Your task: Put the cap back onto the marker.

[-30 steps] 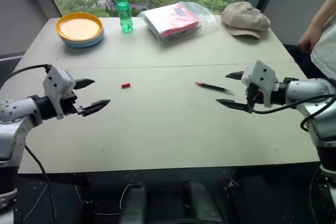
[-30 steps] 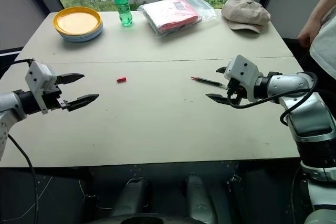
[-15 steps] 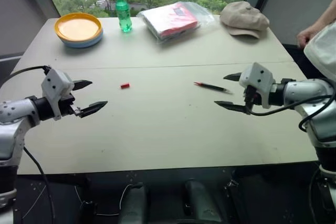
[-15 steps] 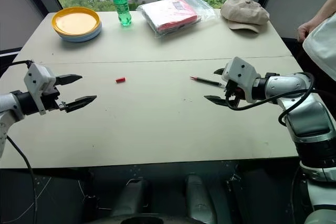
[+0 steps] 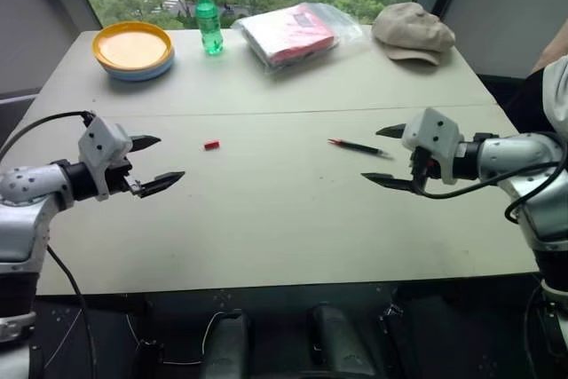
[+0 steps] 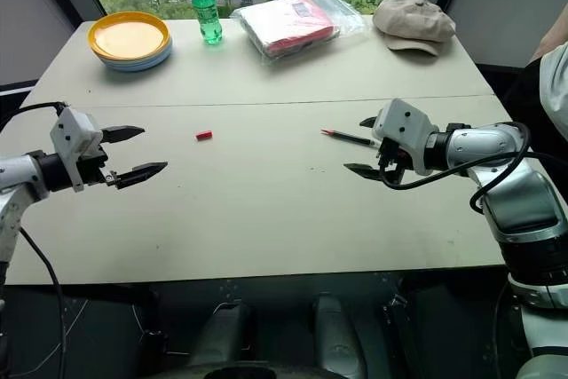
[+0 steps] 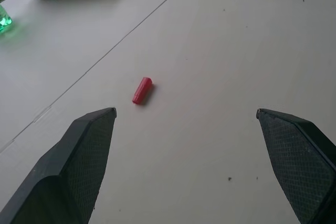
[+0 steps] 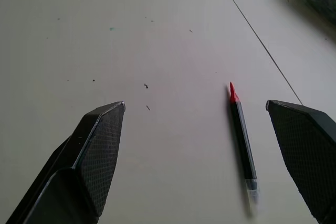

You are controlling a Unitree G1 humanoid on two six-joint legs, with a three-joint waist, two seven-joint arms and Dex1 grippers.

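so far nothing is picked up: our left gripper (image 5: 151,164) hangs with its two black fingers spread wide and empty, and our right gripper (image 5: 389,155) likewise, splayed and holding nothing. the cap (image 5: 212,144) lies on its side on the bare table (image 5: 266,210), a little ahead of the left gripper and apart from it; the marker (image 5: 357,146) lies flat near the right gripper, red tip pointing toward the cap, the two well apart. we judge the step in hand is the approach to both pieces. to do it well we should bring the left fingers down either side of the cap across its short width, since it looks apt to roll, and take the marker by the dark barrel behind the tip, leaving the tip free.
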